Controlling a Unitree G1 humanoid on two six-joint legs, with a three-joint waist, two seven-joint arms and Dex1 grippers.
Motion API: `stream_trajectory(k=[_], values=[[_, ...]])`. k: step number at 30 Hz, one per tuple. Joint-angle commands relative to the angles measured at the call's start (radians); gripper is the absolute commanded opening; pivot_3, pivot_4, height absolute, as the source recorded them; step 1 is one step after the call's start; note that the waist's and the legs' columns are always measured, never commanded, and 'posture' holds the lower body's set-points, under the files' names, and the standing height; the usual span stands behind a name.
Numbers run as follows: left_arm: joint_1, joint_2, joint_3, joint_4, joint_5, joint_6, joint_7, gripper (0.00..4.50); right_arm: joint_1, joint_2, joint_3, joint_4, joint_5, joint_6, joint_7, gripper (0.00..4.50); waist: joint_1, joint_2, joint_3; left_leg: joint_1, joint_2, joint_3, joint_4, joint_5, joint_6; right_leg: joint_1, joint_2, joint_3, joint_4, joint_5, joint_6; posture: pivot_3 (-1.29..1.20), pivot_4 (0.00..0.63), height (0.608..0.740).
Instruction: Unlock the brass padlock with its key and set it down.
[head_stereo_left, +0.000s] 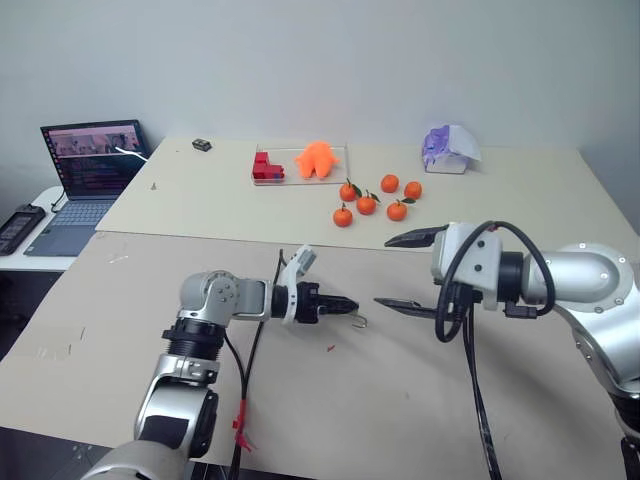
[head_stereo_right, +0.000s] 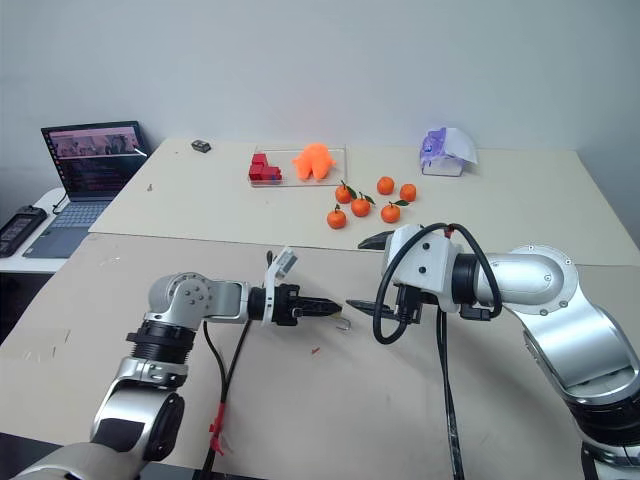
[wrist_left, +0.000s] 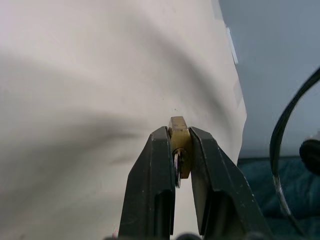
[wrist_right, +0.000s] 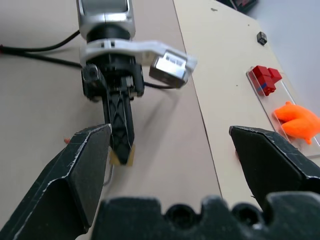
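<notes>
Your left claw (head_stereo_left: 350, 307) sits closest to you, over the near part of the tan surface (head_stereo_left: 120, 300), its two black fingers clamped on the brass padlock (wrist_left: 179, 150). From the left wrist view you can see the gold body pinched between the fingertips, with a small silvery piece, which looks like the key (wrist_left: 177, 167), tucked against it between the fingers. In the right eye view a thin silver shackle (head_stereo_right: 343, 322) hangs just off the tip of that claw, above the surface; you cannot tell from here whether it is unlatched.

Your right claw (head_stereo_left: 400, 270) is just to the right of the left one, facing it, with its fingers spread wide and nothing between them. One finger (head_stereo_left: 415, 238) stands on the far side and the other lies lower and nearer. The two claws are near each other but apart.

A tiny red speck (head_stereo_left: 331, 348) lies on the surface just below the left claw.

Farther back you have six tangerines (head_stereo_left: 367, 203) in a loose cluster, and beyond them a clear tray (head_stereo_left: 335, 150) holding red blocks (head_stereo_left: 266, 168) and an orange toy (head_stereo_left: 317, 160). A purple-and-white object (head_stereo_left: 448, 148) sits at the far right. At the far left a laptop (head_stereo_left: 88, 180) stands open on a separate low table.
</notes>
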Motion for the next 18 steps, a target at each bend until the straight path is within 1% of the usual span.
stream_trajectory(k=[1, 5, 9, 11, 12, 13, 14, 15, 16, 17, 18], values=[[0.001, -0.055, -0.004, 0.013, 0.04, -0.023, 0.05, 0.04, 0.005, -0.008, -0.054, -0.041, 0.007, 0.01, -0.028, 4.47, -0.001, 0.0, 0.0, 0.0, 0.0, 0.0, 0.0, 0.0, 0.0, 0.0, 0.0, 0.0, 0.0, 0.0, 0.0, 0.0, 0.15, 0.723], [0.02, -0.12, 0.019, 0.034, 0.076, -0.04, 0.111, 0.04, 0.005, -0.007, -0.067, -0.051, 0.012, 0.022, -0.047, 4.47, -0.004, 0.0, 0.0, 0.0, -0.002, -0.002, 0.0, 0.0, 0.0, 0.0, 0.0, 0.001, 0.0, 0.0, 0.0, 0.0, 0.15, 0.723], [0.037, -0.139, 0.034, 0.039, 0.1, -0.033, 0.145, 0.04, 0.009, -0.014, -0.074, -0.055, 0.013, 0.025, -0.05, 4.47, -0.007, 0.0, 0.0, 0.0, -0.007, -0.009, -0.001, 0.0, 0.0, 0.0, 0.0, 0.003, 0.001, 0.0, 0.0, 0.0, 0.15, 0.723], [0.039, -0.139, 0.048, 0.044, 0.106, -0.032, 0.158, 1.04, 0.012, -0.017, -0.076, -0.055, 0.012, 0.024, -0.05, 4.5, -0.007, 0.0, 0.0, 0.001, -0.007, -0.009, -0.001, 0.0, 0.0, 0.001, 0.0, 0.003, 0.001, 0.0, 0.0, 0.0, 0.15, 0.723], [0.04, -0.136, 0.058, 0.044, 0.105, -0.033, 0.159, 1.25, 0.013, -0.018, -0.076, -0.055, 0.012, 0.023, -0.05, 4.5, -0.007, 0.0, 0.0, 0.001, -0.007, -0.01, -0.001, 0.0, 0.0, 0.001, 0.0, 0.003, 0.001, 0.0, 0.0, 0.0, 0.15, 0.723], [0.043, -0.129, 0.068, 0.041, 0.102, -0.038, 0.154, 1.65, 0.014, -0.017, -0.075, -0.055, 0.013, 0.024, -0.051, 4.5, -0.007, 0.0, 0.0, 0.001, -0.008, -0.01, -0.001, 0.0, 0.0, 0.001, 0.0, 0.003, 0.001, 0.0, 0.0, 0.0, 0.15, 0.723], [0.046, -0.125, 0.074, 0.038, 0.1, -0.041, 0.15, 1.96, 0.016, -0.017, -0.075, -0.055, 0.014, 0.024, -0.051, 4.5, -0.007, 0.0, 0.0, 0.001, -0.008, -0.01, -0.001, 0.0, 0.0, 0.001, 0.0, 0.003, 0.001, 0.0, 0.0, 0.0, 0.15, 0.723], [0.049, -0.118, 0.086, 0.035, 0.097, -0.039, 0.152, 2.43, 0.016, -0.015, -0.073, -0.055, 0.015, 0.024, -0.052, 4.5, -0.008, 0.0, 0.0, 0.001, -0.008, -0.01, -0.001, 0.0, 0.0, 0.001, 0.0, 0.003, 0.001, 0.0, 0.0, 0.0, 0.15, 0.723], [0.051, -0.113, 0.093, 0.034, 0.096, -0.036, 0.154, 2.77, 0.017, -0.013, -0.071, -0.055, 0.016, 0.024, -0.052, 4.5, -0.009, 0.0, 0.0, 0.001, -0.008, -0.01, -0.001, 0.0, 0.0, 0.001, 0.0, 0.003, 0.001, 0.0, 0.0, 0.0, 0.15, 0.723], [0.06, -0.089, 0.105, 0.021, 0.089, -0.019, 0.149, 3.05, 0.017, -0.013, -0.067, -0.052, 0.016, 0.022, -0.049, 4.5, -0.01, 0.0, 0.0, 0.001, -0.008, -0.01, -0.001, 0.0, 0.0, 0.001, 0.0, 0.003, 0.001, 0.0, 0.001, 0.0, 0.15, 0.723], [0.068, -0.063, 0.115, 0.009, 0.082, -0.001, 0.141, 3.5, 0.017, -0.014, -0.064, -0.049, 0.016, 0.019, -0.045, 4.5, -0.013, 0.0, 0.0, 0.001, -0.008, -0.01, -0.001, 0.0, 0.0, 0.002, 0.0, 0.003, 0.001, -0.001, 0.002, 0.0, 0.15, 0.723]])
